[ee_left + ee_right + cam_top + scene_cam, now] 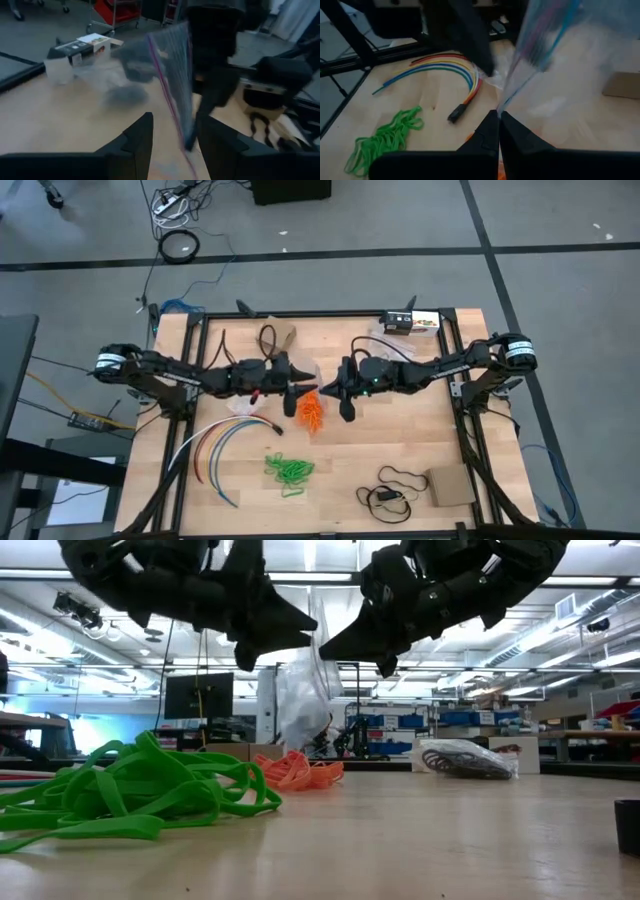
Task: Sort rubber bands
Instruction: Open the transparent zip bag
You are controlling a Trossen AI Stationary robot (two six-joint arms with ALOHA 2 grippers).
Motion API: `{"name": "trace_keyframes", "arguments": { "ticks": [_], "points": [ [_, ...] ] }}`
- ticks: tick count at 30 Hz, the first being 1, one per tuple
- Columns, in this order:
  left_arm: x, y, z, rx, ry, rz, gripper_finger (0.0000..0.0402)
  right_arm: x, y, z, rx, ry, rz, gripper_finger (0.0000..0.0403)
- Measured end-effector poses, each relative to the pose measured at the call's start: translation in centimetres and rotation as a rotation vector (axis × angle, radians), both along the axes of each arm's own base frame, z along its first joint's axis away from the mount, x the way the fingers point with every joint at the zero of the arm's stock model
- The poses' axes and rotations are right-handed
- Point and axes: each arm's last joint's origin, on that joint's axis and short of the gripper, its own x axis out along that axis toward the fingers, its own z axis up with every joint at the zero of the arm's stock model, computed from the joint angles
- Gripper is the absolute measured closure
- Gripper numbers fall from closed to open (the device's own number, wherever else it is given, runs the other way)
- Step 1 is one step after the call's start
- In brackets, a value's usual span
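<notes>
- Right claw (498,131) is pinching a clear plastic bag (303,690) by its edge, fingers fully closed, prob. to keep it hanging above the tabletop (400,440).
- Left claw (172,142) is gaping partway w/ the bag edge between its fingers, not clamping it; we're judging it's lining up to spread the mouth.
- Orange rubber bands (312,412) are lying just below the claws, green rubber bands (289,470) nearer the front edge, coloured cables (225,442) beside them.

green rubber bands (289,470) | orange rubber bands (312,412) | red-blue-yellow cables (225,442)
</notes>
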Motion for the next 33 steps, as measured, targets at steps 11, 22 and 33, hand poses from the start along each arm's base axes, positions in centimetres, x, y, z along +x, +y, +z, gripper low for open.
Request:
{"name": "trace_keyframes", "arguments": {
  "ticks": [11,22,33],
  "points": [
    [1.4,0.1,2.0,0.145,0.1,-0.075,0.0379,0.1,0.4,0.3,-0.044,-0.031,0.009,0.0403],
    [1.2,-0.2,1.5,0.212,0.163,-0.156,0.0399,-1.3,0.4,0.7,-0.017,0.084,0.038,0.0395],
    [1.4,-0.8,2.1,0.239,0.086,-0.23,0.04,-2.8,-0.3,3.1,-0.01,0.05,-0.032,0.033]
  ]
}}
